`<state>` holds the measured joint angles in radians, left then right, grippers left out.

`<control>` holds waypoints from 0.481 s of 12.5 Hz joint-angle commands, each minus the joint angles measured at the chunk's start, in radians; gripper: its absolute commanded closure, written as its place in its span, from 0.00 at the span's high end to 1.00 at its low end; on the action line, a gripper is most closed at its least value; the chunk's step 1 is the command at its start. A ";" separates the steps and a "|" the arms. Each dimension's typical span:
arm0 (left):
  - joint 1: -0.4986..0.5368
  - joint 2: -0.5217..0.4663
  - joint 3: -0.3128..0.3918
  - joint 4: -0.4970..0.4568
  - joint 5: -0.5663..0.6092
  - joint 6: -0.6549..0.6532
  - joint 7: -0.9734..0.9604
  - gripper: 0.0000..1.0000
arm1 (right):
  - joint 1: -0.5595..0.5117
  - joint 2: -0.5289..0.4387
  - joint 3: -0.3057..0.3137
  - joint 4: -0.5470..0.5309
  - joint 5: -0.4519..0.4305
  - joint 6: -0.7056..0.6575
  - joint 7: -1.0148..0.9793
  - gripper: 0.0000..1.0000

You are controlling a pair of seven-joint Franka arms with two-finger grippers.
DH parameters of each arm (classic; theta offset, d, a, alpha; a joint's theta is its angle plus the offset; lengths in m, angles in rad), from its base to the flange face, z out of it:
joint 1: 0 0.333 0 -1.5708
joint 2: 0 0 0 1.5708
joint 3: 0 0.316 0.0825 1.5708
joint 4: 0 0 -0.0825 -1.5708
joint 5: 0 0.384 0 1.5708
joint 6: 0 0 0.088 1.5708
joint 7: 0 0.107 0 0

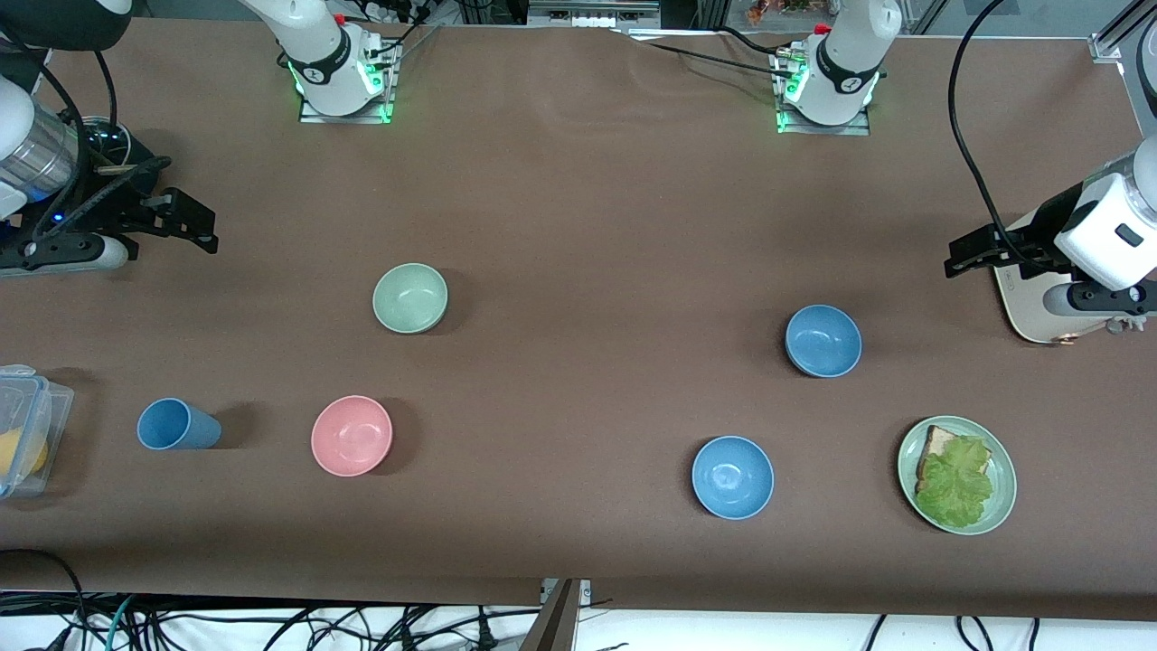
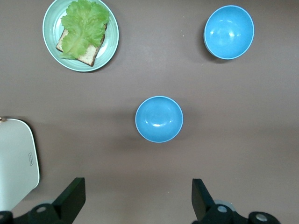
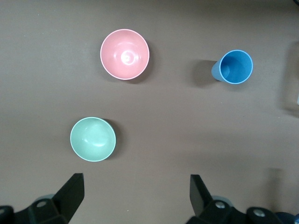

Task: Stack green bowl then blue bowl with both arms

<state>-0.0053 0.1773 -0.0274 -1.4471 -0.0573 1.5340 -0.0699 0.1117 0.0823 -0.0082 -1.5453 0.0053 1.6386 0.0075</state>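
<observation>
The green bowl [image 1: 410,297] sits empty, left of centre in the front view; in the right wrist view it lies at lower left [image 3: 93,139]. The blue bowl [image 1: 823,340] stands empty at centre right of the front view and mid-frame in the left wrist view [image 2: 159,119]. A brighter blue bowl [image 1: 732,476], also empty, lies lower in the front view, nearer the camera, well apart from it. A pink bowl [image 1: 352,435] is empty at lower left, with a blue cup [image 1: 177,425] beside it toward the right arm's end; the wrist view shows the cup upright and empty [image 3: 236,66]. A green plate [image 1: 957,475] at lower right carries bread [image 1: 936,447] under a lettuce leaf [image 1: 955,479]. At the frame's left edge a clear lidded box [image 1: 25,432] holds something yellow.

The table [image 1: 578,226] is covered in plain brown cloth; cables hang along the bottom edge. A white board [image 1: 1030,303] lies at the right edge.

The right gripper [image 1: 185,220] hangs at the upper left of the front view, fingers spread wide, holding nothing. The left gripper [image 1: 972,254] hangs at the right edge over the board, likewise spread and empty.
</observation>
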 commanded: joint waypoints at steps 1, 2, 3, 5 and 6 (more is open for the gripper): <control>-0.001 -0.001 -0.002 0.005 0.021 -0.005 0.013 1.00 | -0.010 0.004 0.007 0.017 0.015 -0.022 0.009 1.00; -0.001 -0.001 -0.002 0.005 0.019 -0.006 0.015 1.00 | -0.012 0.004 0.007 0.017 0.015 -0.020 0.011 1.00; 0.001 -0.001 -0.002 0.005 0.019 -0.006 0.015 1.00 | -0.012 0.004 0.005 0.017 0.016 -0.020 0.011 1.00; 0.001 -0.001 -0.002 0.005 0.019 -0.006 0.015 1.00 | -0.012 0.004 0.005 0.017 0.015 -0.022 0.009 1.00; 0.001 -0.001 -0.002 0.005 0.019 -0.006 0.015 1.00 | -0.012 0.004 0.005 0.017 0.015 -0.020 0.006 1.00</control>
<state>-0.0051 0.1773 -0.0274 -1.4471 -0.0573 1.5340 -0.0699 0.1107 0.0834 -0.0088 -1.5453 0.0054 1.6374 0.0075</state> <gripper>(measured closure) 0.000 0.000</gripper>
